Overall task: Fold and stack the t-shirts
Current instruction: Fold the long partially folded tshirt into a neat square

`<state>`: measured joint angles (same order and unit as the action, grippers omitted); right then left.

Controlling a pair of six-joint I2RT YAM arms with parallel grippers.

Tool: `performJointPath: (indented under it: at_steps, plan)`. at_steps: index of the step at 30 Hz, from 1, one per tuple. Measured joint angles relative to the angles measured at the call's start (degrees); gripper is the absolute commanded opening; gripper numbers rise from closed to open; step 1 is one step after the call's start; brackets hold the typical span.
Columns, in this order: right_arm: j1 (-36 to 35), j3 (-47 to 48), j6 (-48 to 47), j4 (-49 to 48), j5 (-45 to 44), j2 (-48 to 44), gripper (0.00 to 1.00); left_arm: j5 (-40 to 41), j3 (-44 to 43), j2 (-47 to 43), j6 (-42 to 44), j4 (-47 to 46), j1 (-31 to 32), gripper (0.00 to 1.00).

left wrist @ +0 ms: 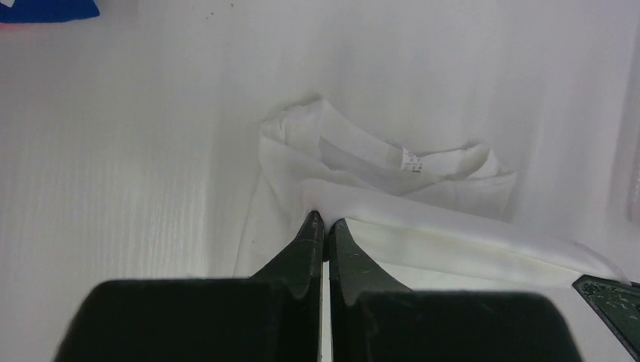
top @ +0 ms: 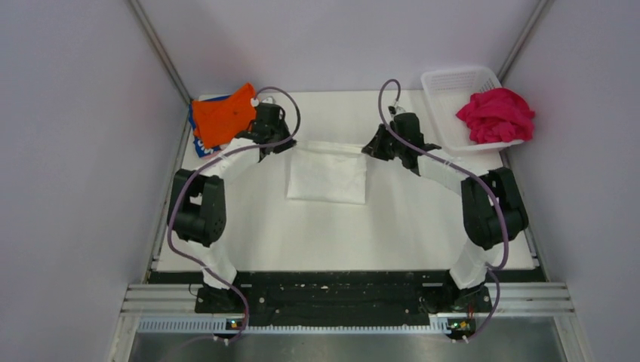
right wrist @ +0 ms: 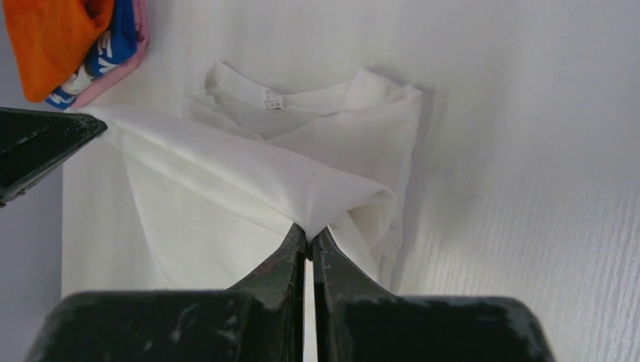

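Note:
A white t-shirt lies partly folded in the middle of the table, plain side up, no print showing. My left gripper is shut on its far left edge. My right gripper is shut on its far right edge. Both hold that edge lifted, stretched between them above the collar end, whose label shows. An orange t-shirt lies on a blue-patterned one at the far left; pink cloth edges that pile. A magenta-pink t-shirt lies bunched in the basket.
A white plastic mesh basket stands at the far right corner of the white table. Grey walls close in the left, right and back. The other arm's fingertip shows at each wrist view's edge.

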<state>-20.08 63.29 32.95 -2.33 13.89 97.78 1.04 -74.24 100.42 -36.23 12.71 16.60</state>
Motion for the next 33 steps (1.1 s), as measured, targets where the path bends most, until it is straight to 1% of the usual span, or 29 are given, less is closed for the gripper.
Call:
performJointPath:
  at_steps: [2, 3, 4, 5, 6, 7, 9, 10, 11, 12, 16, 19, 22, 26, 30, 33]
  plan:
    - [0.24, 1.42, -0.09, -0.35, -0.5, 3.06, 0.0, -0.7, -2.75, 3.82, -0.02, 0.66, -0.5, 0.0]
    - [0.37, 2.08, -0.15, -0.57, -0.63, 4.52, 0.04, -1.05, -3.69, 5.22, -0.07, 0.81, -0.72, 0.0]
    - [0.57, 2.93, -0.2, -0.92, -0.72, 6.32, 0.05, -1.79, -4.76, 6.62, -0.09, 0.94, -1.03, 0.08]
    - [0.81, 3.67, -0.2, -1.27, -0.74, 7.82, 0.1, -2.75, -5.81, 8.13, -0.13, 1.03, -1.38, 0.15]
    - [1.11, 4.39, -0.2, -1.55, -0.7, 9.27, 0.22, -3.72, -6.71, 9.35, -0.17, 1.11, -1.75, 0.26]
    - [1.42, 5.22, -0.24, -1.97, -0.68, 10.73, 0.39, -4.68, -7.61, 10.51, -0.2, 1.18, -2.1, 0.44]
    - [2.03, 7.08, -0.39, -2.21, -0.63, 13.11, 0.74, -5.97, -9.44, 12.59, -0.63, 1.51, -2.8, 0.67]
    - [2.38, 7.87, -0.07, -2.29, -0.68, 13.99, 0.88, -6.23, -9.92, 13.16, -0.13, 1.57, -3.1, 0.79]
    - [2.78, 8.72, -0.37, -2.36, -0.74, 14.8, 0.97, -6.4, -10.43, 13.6, -0.13, 1.88, -3.48, 0.88]
    - [3.17, 9.33, -0.57, -2.38, -0.74, 15.3, 0.99, -6.51, -10.62, 13.84, -0.2, 2.14, -3.85, 0.95]
    - [3.85, 9.35, -0.85, -2.89, -0.92, 14.84, 0.99, -7.19, -10.69, 13.86, 0.94, 2.8, -4.66, 0.99]
    - [3.87, 6.43, -0.55, -4.26, -0.92, 12.44, 0.99, -8.5, -10.69, 13.88, 2.29, 3.58, -4.72, 0.99]
    - [3.87, 2.12, -0.31, -4.81, -1.01, 8.09, 0.99, -10.25, -9.92, 13.88, 3.28, 3.96, -4.59, 0.99]
    - [3.78, -2.27, -0.46, -5.92, 0.48, 2.29, 0.99, -11.61, -4.87, 13.68, 3.39, 2.84, -4.5, 0.99]
    - [2.62, -2.89, -1.7, -7.1, 3.45, 0.61, 0.99, -12.66, -0.61, 10.14, 3.15, 1.11, -4.5, 0.99]
    - [0.17, -2.86, -2.56, -6.99, 4.81, 0.63, 0.99, -12.94, 0.9, 7.67, 3.17, 0.9, -4.5, 0.99]
